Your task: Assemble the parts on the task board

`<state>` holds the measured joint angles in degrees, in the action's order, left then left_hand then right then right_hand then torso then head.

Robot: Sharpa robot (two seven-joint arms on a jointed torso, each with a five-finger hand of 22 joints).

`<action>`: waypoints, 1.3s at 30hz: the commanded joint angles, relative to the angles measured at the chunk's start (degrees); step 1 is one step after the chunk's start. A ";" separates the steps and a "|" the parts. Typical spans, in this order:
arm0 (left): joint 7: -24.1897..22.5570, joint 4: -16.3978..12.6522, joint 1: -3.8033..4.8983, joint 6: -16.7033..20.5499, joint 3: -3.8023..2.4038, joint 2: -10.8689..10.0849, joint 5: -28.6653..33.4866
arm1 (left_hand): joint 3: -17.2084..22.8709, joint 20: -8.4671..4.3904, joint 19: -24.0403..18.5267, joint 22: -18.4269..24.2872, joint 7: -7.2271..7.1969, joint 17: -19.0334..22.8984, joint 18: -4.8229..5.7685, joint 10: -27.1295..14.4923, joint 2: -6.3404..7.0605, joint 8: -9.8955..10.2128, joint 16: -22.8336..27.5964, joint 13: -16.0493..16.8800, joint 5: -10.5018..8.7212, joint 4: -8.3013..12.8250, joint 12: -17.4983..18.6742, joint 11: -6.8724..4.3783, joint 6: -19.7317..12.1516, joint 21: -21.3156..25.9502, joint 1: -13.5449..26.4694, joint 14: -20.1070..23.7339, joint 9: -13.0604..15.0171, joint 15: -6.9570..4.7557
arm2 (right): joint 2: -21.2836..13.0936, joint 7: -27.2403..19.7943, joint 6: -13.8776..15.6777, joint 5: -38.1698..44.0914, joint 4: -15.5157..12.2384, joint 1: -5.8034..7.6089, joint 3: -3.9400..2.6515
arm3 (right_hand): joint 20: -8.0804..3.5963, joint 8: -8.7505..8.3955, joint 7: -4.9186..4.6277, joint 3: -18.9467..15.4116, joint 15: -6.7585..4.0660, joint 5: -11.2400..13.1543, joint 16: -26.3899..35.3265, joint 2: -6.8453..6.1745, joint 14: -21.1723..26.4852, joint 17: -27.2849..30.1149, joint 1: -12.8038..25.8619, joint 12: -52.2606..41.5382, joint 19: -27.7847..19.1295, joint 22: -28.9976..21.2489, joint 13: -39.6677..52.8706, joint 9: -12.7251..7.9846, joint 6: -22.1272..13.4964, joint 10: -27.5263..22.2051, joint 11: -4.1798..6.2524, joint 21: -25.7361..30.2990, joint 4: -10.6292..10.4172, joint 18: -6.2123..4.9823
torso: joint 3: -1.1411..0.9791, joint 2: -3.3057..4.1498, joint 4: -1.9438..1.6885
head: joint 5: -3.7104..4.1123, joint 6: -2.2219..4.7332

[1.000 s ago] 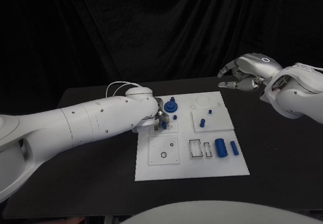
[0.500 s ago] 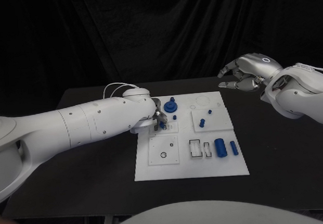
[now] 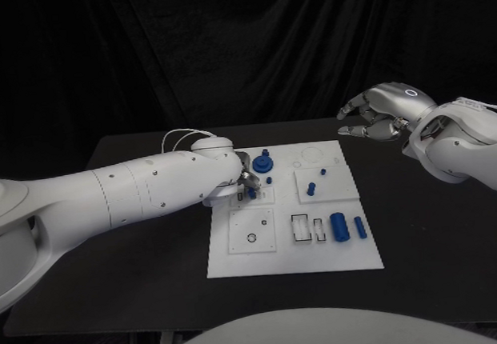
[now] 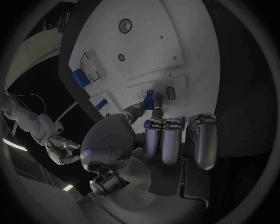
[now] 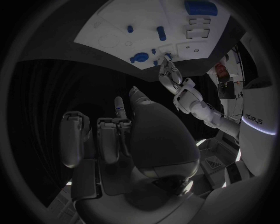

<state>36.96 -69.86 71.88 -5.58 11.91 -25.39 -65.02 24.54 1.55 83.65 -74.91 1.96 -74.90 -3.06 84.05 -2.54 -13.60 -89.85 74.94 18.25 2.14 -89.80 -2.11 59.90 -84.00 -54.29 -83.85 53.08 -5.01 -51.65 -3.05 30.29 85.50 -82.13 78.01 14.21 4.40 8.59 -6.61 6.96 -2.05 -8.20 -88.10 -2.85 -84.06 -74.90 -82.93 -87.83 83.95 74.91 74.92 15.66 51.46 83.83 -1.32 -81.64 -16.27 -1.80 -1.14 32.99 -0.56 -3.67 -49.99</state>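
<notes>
The left hand (image 3: pixel 240 182) is seen low over the far left part of the white task board (image 3: pixel 242 261), where a small blue peg (image 4: pixel 154 100) is pinched between its thumb and a fingertip while the other fingers (image 4: pixel 165 140) are held curled above the plate. From the left wrist view the peg appears to be kept upright and close to the board's surface, beside a small rectangular slot (image 4: pixel 171 92); this is judged to be a seating step, the peg being lowered or pressed into its socket, though contact with the board cannot be confirmed. The right hand (image 3: pixel 380 112) is held raised beyond the board's far right corner, well apart from it, with its fingers curled in on nothing; it is presumably parked there so that the work area is left free. Other parts are left on the board: a round blue knob with a post (image 3: pixel 263 163) just beside the left hand, a short blue peg (image 3: pixel 312 189) near the middle, and a thick blue cylinder (image 3: pixel 339 226) with a slimmer blue pin (image 3: pixel 360 227) beside it, near two rectangular recesses (image 3: pixel 302 228).
</notes>
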 commanded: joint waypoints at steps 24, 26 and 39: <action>-0.61 -0.27 -1.65 1.32 0.18 -0.26 0.15 | 0.56 -0.38 -0.28 -5.36 -0.26 -15.10 0.34 5.95 -0.15 0.29 -0.15 15.06 -0.34 -0.12 -0.20 -0.35 0.28 0.55 0.88 -6.15 -0.04 -0.30 | -0.13 1.58 -0.57 0.11 0.02 -0.20 -0.04 | 0.01 -0.40 -0.08 -0.14 0.11 -0.26 0.32 0.64 -4.80 -12.91 0.10 0.26 0.87 12.16 12.62 -0.14 0.51 2.98 -0.22 0.20 -0.08 -0.41 | 0.00 0.01 0.01 | -0.17 -0.01; -0.68 -0.32 -1.66 1.33 0.18 -0.32 0.15 | 0.58 -0.37 -0.30 -5.33 -0.24 -15.10 0.33 5.95 -0.12 0.33 -0.15 15.06 -0.39 -0.15 -0.20 -0.34 0.27 0.59 0.98 -6.15 -0.04 -0.30 | -0.12 1.62 -0.61 0.11 0.02 -0.20 -0.04 | 0.01 -0.40 -0.08 -0.14 0.11 -0.26 0.32 0.64 -4.80 -12.91 0.10 0.26 0.87 12.16 12.62 -0.14 0.51 2.98 -0.22 0.20 -0.08 -0.41 | -0.01 -0.01 -0.02 | -0.15 -0.01; -0.93 -0.96 -1.70 1.29 0.18 -0.60 0.15 | 0.73 -0.35 -0.36 -5.27 -0.20 -15.10 0.31 5.95 0.09 0.62 -0.15 15.06 -1.16 -0.41 -0.20 -0.30 0.34 0.71 1.62 -6.15 0.02 -0.27 | -0.09 1.90 -0.89 0.11 0.05 -0.27 -0.04 | 0.01 -0.41 -0.08 -0.14 0.12 -0.28 0.30 0.68 -4.81 -12.92 0.11 0.24 0.87 12.16 12.64 -0.16 0.54 3.01 -0.23 0.21 -0.09 -0.41 | 0.01 0.03 -0.08 | -0.22 -0.01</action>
<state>36.39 -70.68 70.60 -3.61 11.88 -25.98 -65.19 25.00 1.34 83.44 -74.90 2.05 -74.93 -3.06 84.04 -2.45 -13.15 -89.85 74.94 17.24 1.65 -89.80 -2.11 60.22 -83.54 -53.03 -83.85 53.17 -5.01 -51.69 -2.38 29.74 85.50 -82.08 77.87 14.21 4.40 8.37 -6.82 6.96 -2.05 -8.20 -88.10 -2.85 -84.06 -74.90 -82.93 -87.83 83.95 74.94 74.91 15.56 51.67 83.83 -1.32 -81.64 -16.27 -1.80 -1.14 32.99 -0.58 -3.93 -49.99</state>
